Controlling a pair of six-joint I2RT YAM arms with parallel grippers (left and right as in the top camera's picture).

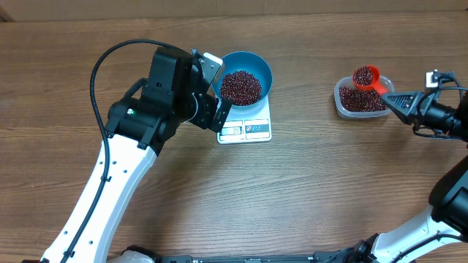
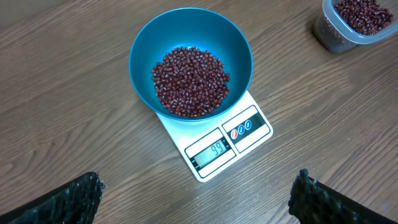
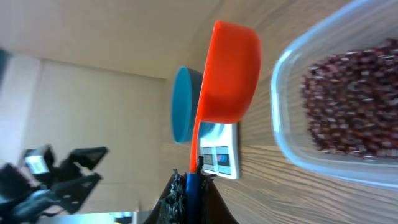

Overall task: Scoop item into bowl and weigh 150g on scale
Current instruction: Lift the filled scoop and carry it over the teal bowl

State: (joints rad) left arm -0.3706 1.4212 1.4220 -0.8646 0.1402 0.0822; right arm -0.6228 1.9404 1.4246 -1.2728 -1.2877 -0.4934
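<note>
I see a brown wood-grain table point(image 1: 307, 197) carrying one round bright blue bowl point(image 1: 267, 69), one flat white kitchen scale point(image 1: 252, 128), one clear plastic tub point(image 1: 338, 95) and one orange plastic scoop point(image 1: 380, 86). The small dark red-brown beans point(image 1: 240, 87) heap in the bowl, which sits on the scale. More beans fill the tub and the scoop. My left gripper point(image 2: 193, 202) hangs wide open just beside the bowl, not touching it. Well apart, my right gripper point(image 1: 391, 97) is clamped on the scoop's handle above the tub.
</note>
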